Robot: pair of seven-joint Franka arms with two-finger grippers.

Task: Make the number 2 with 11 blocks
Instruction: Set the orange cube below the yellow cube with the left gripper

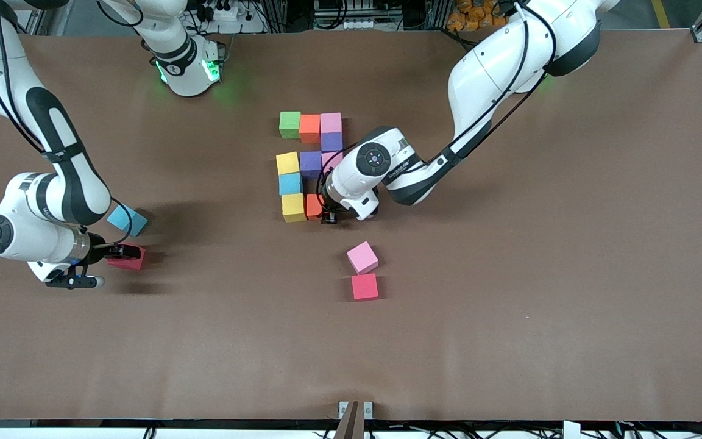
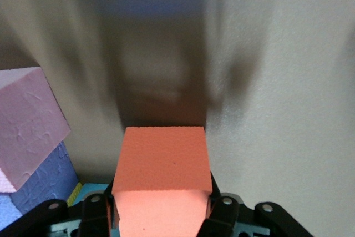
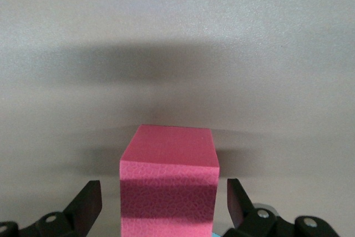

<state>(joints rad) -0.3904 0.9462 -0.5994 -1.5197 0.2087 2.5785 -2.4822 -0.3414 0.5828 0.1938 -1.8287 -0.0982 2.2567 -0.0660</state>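
The number 2 stands partly built mid-table: green, orange and pink blocks in the row farthest from the front camera, then a purple block. After those come yellow, purple and a half-hidden pink block, then light blue and yellow. My left gripper is shut on an orange block, held right beside that last yellow block. My right gripper is open, its fingers straddling a red block without touching it.
A loose pink block and a red block lie nearer the front camera than the digit. A light blue block lies beside the right gripper's red block. The left forearm hangs over the table beside the digit.
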